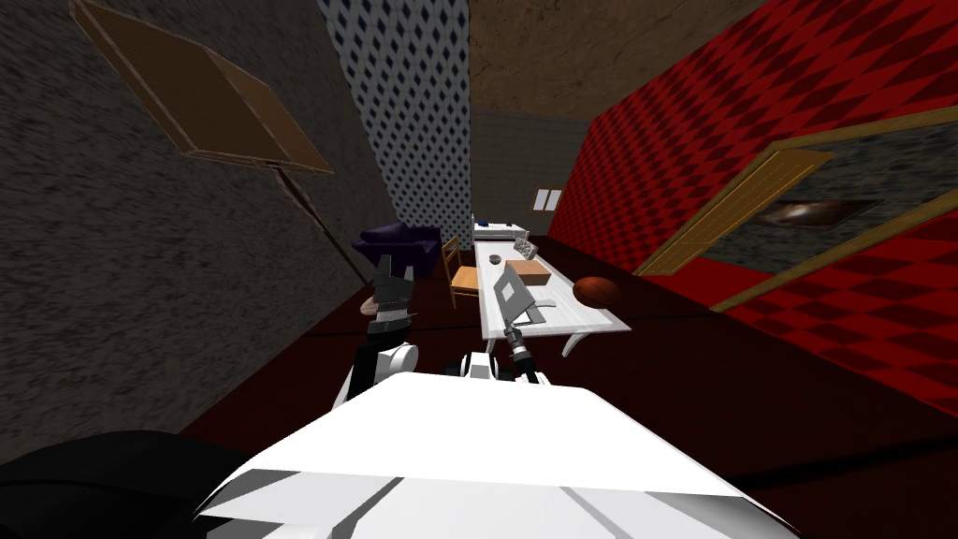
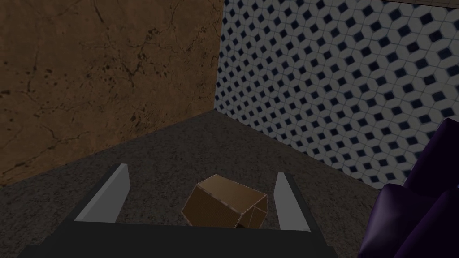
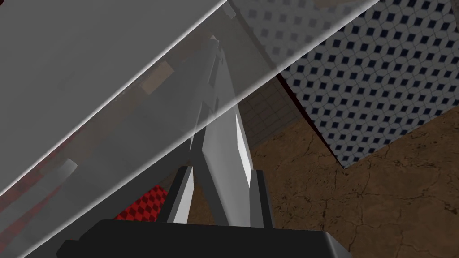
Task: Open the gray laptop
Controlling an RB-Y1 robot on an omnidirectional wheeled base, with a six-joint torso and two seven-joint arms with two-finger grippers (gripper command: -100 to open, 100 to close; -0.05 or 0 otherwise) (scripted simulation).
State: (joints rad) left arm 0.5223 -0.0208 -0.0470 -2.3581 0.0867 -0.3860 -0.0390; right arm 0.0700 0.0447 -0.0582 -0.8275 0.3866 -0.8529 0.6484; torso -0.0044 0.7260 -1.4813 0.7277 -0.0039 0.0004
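Right gripper (image 1: 512, 329): the two grey blades are pressed onto a thin grey slab that runs up between them in the right wrist view (image 3: 222, 170). We read that slab as the lid edge of the flat grey laptop (image 3: 225, 143), so the grip is a pinch on the lid.

Location: the laptop (image 1: 512, 292) sits on the long white table (image 1: 599, 326), at the table's near end and close to its near edge. Its base lies flat on the top. The lid stands steeply up from the base, tilted rather than vertical. The right arm reaches over the table's near edge to it.

Left gripper (image 1: 393, 271): raised off the table's left side, well apart from it. The blades are spread wide and hold nothing (image 2: 200, 172).

Also noted: a low brown box (image 1: 529, 271) on the table beyond the laptop, and a brown ball (image 1: 596, 290) off the table's right side.

Step, our judgement: the opening swing itself. The lid is up off the base but may not be at full working angle. We cannot read the exact angle.

Next move, our judgement:
- Carry the pinched edge along an arc about the hinge, away from the table's near edge.
- Turn the wrist with the lid so that the blades do not pry at it.
- Watch that the base does not slide on the table.
- Part the blades once the lid leans back.
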